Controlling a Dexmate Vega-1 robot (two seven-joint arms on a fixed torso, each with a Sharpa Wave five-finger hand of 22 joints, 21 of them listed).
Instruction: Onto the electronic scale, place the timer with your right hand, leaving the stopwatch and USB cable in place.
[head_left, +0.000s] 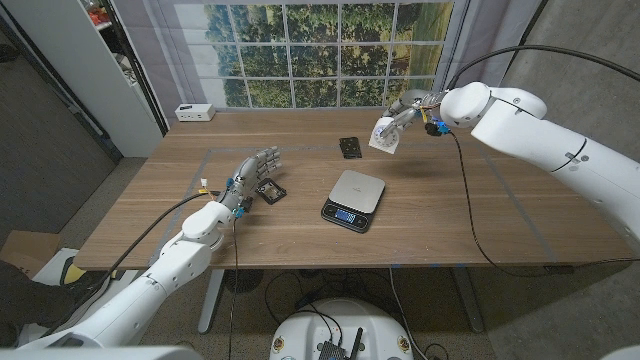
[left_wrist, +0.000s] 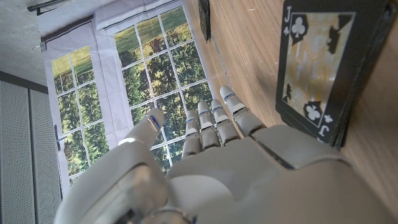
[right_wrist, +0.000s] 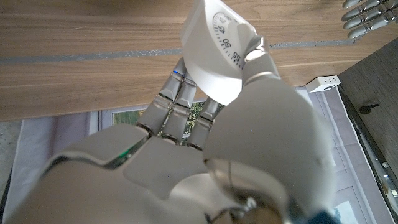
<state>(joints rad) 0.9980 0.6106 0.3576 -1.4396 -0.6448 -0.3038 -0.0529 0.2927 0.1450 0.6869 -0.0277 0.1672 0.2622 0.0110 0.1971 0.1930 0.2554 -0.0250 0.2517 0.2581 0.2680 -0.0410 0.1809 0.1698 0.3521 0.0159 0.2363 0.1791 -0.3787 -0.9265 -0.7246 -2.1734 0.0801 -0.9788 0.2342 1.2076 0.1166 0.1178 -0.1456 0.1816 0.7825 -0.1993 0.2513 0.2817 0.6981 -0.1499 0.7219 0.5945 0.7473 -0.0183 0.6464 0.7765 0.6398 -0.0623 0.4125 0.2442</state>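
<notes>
My right hand (head_left: 400, 122) holds a white dial timer (head_left: 385, 136) in the air over the far side of the table, just beyond the electronic scale (head_left: 354, 197). In the right wrist view the timer (right_wrist: 214, 59) is pinched between the thumb and fingers of that hand (right_wrist: 217, 149), its numbered dial showing. The scale is silver with a dark display and nothing lies on it. A small black object (head_left: 349, 147), possibly the stopwatch, lies on the table left of the timer. My left hand (head_left: 250, 176) is open with its fingers (left_wrist: 214, 121) extended, left of the scale.
A deck of playing cards (head_left: 268, 192) lies beside my left hand, with a jack of clubs (left_wrist: 314, 62) on top. A white box (head_left: 192, 112) sits at the table's back left corner. A window stands behind the table.
</notes>
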